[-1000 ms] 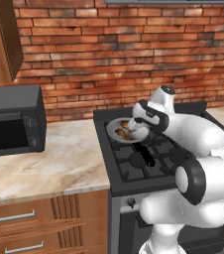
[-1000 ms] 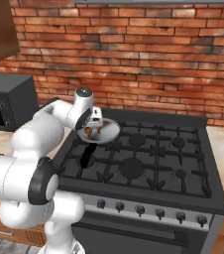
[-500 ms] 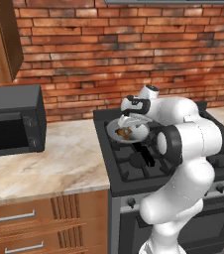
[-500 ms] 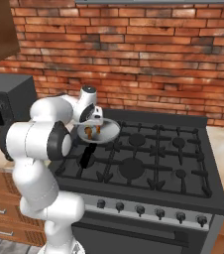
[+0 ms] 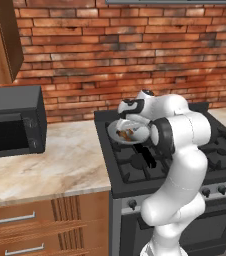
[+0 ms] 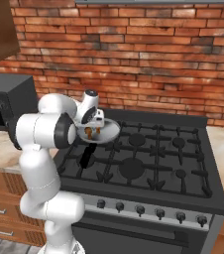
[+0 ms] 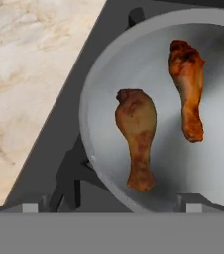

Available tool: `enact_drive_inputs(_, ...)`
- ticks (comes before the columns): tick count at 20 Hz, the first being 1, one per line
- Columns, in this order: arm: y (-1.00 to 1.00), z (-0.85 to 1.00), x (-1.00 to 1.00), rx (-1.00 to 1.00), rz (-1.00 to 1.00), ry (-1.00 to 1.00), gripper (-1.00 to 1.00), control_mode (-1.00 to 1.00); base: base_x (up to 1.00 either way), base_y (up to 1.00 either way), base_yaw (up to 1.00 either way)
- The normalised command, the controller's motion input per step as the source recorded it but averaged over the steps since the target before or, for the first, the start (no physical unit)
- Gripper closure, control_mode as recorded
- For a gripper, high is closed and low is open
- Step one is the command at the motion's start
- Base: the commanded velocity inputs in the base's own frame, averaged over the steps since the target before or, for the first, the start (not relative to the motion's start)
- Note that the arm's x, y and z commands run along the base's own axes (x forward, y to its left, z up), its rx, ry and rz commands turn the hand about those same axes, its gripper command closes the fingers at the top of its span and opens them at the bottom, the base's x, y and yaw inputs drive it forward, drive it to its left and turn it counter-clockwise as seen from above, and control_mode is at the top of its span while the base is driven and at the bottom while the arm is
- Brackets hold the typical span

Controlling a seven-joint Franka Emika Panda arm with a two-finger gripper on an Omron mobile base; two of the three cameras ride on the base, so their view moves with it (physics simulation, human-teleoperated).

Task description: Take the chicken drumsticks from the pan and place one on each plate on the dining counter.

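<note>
In the left base view, the white arm is reaching over the stove (image 5: pixel 185 150), and its end effector (image 5: pixel 130 116) is hovering just above the pan (image 5: pixel 128 132), which is sitting on the back-left burner beside the marbled bench (image 5: pixel 50 160).

In the right base view, the end effector (image 6: pixel 92 125) is hanging over the same pan (image 6: pixel 100 133), whose black handle (image 6: pixel 87 158) is pointing toward the stove's front edge.

In the hand view, two drumsticks are lying apart in the pan (image 7: pixel 109 64): the paler drumstick (image 7: pixel 136 134) nearer the centre, the darker drumstick (image 7: pixel 188 87) beside it. The fingertips (image 7: pixel 30 208) are standing spread wide, gripping nothing.

Judging from this, the step in hand is picking the first piece. Doing it well means centring over the paler one's thick end, closing across its width, and descending without nudging its neighbour.

Counted: two drumsticks, one pan.
</note>
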Motion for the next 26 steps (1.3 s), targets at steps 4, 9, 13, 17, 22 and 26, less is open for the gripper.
enact_drive_inputs(4, 0.13, -0.41, 0.25, 0.00, 0.00, -0.02, -1.00, -1.00, 0.00, 0.00, 0.00)
enact_drive_inputs(9, 0.15, -0.27, 0.34, -0.01, 0.00, 0.00, -1.00, -1.00, 0.00, 0.00, 0.00)
enact_drive_inputs(13, 0.00, -0.17, 0.30, 0.00, 0.00, 0.00, -1.00, -1.00, 0.00, 0.00, 0.00)
enact_drive_inputs(17, 0.00, -0.21, 0.26, 0.00, 0.00, 0.00, -1.00, -1.00, 0.00, 0.00, 0.00)
enact_drive_inputs(22, 0.00, -0.31, 0.27, 0.00, 0.00, 0.00, -1.00, -1.00, 0.00, 0.00, 0.00)
enact_drive_inputs(26, 0.00, -0.44, 0.34, 0.00, 0.00, 0.00, -1.00, -1.00, 0.00, 0.00, 0.00)
